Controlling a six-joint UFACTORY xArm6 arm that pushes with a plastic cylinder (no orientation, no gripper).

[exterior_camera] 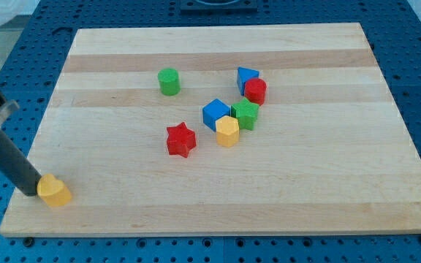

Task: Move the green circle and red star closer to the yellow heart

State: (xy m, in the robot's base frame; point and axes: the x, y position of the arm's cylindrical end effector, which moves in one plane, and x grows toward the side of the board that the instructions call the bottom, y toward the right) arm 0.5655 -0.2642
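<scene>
The green circle [169, 82] stands at the upper middle of the wooden board [327, 190]. The red star [180, 139] lies near the board's centre. The yellow heart [54, 191] sits at the board's lower left corner, far from both. My tip [31, 193] is at the left edge of the board, touching or almost touching the yellow heart's left side. The rod slants up to the view's left.
A cluster sits right of centre: a blue cube [215, 113], a yellow hexagon [227, 131], a green star [245, 115], a red cylinder-like block [255, 91] and a blue triangle [245, 77]. A blue pegboard [415, 66] surrounds the board.
</scene>
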